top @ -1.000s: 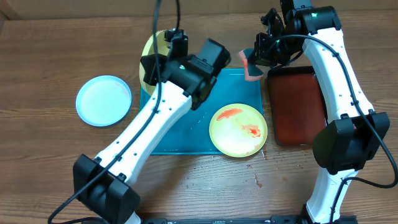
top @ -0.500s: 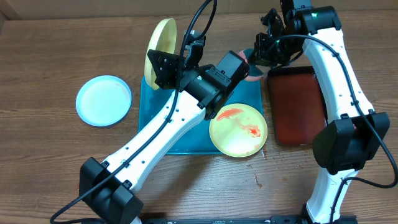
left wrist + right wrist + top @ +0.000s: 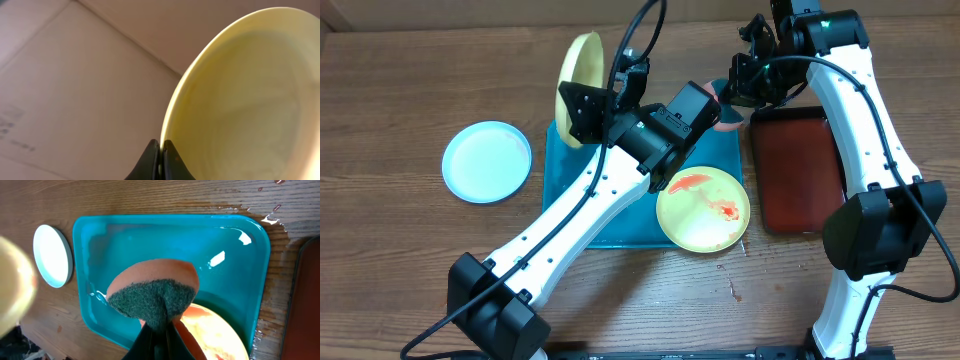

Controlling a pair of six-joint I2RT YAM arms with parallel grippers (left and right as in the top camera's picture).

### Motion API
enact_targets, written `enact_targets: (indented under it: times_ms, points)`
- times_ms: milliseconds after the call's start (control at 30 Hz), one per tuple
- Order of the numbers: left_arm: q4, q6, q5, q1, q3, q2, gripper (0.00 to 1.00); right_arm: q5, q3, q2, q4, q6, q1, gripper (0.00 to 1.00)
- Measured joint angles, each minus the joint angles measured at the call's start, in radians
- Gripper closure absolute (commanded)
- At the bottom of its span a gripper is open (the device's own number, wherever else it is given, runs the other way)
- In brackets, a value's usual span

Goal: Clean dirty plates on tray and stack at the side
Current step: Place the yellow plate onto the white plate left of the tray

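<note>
Sauced plate [image 3: 704, 208], yellow-green, lies in the teal tray [image 3: 630, 228] at its lower-right corner, overlapping the rim. Held plate [image 3: 250, 100], yellow-green, stands on edge at upper centre, its rim pinched by the left gripper [image 3: 161, 152]. Blue-white plate [image 3: 487, 161] rests on the table [image 3: 380, 260], left of frame. Right gripper [image 3: 160, 337] pinches a sponge [image 3: 152, 290] above the tray. Dark red tray [image 3: 798, 170] lies at right.

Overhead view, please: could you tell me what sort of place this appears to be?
Probably a robotics test bench, not a real kitchen: a wooden table, cardboard behind it, and a teal tray with a sauce-smeared plate and a sponge, but no sink in view.
</note>
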Motion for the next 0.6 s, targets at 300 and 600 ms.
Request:
enact_targets:
  times_ms: [300, 600]
  points:
    - [0.005, 0.034, 0.641, 0.194, 0.0, 0.0, 0.96, 0.0, 0.0, 0.0, -0.002, 0.0, 0.0, 0.96]
    - [0.048, 0.122, 1.236, 0.611, 0.0, 0.0, 0.96, 0.0, 0.0, 0.0, -0.005, -0.001, 0.0, 0.96]
